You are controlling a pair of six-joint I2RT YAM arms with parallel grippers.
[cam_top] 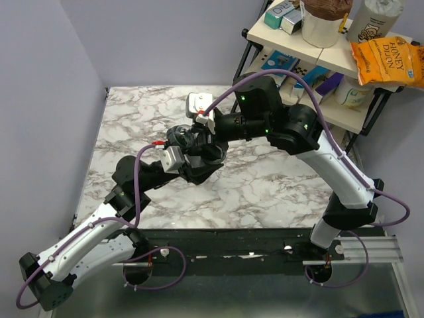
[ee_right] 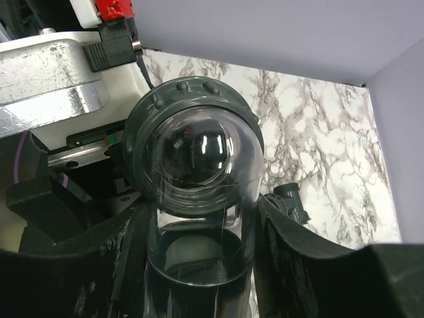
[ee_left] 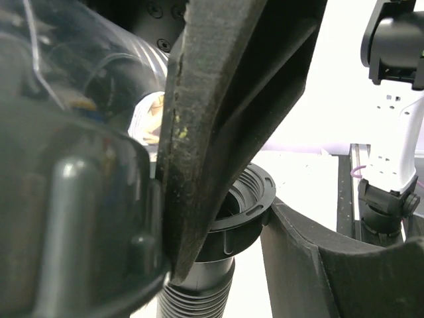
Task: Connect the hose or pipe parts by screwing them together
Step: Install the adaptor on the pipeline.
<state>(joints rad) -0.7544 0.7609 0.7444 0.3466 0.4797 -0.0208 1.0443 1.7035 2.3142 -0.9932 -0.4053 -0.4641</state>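
A black ribbed hose (ee_left: 199,291) ends in a threaded collar nut (ee_left: 246,199). My left gripper (ee_left: 248,212) is shut on that nut, one finger (ee_left: 218,119) pressing its right side, and a finger of my right gripper crosses in front of it. The fitting (ee_right: 192,152) shows a dark ribbed collar and a clear domed end piece (ee_right: 199,218). My right gripper (ee_right: 199,232) holds the clear piece from both sides. A short black stub (ee_right: 291,202) pokes out beside the right finger. From above, both grippers (cam_top: 182,159) (cam_top: 202,129) meet over the table's middle around the fitting (cam_top: 179,138).
A shelf cart (cam_top: 298,53) with boxes, a tub and an orange snack bag (cam_top: 391,63) stands at the back right, close to the right arm's elbow. Walls close off the marble table (cam_top: 265,185) at the left and back.
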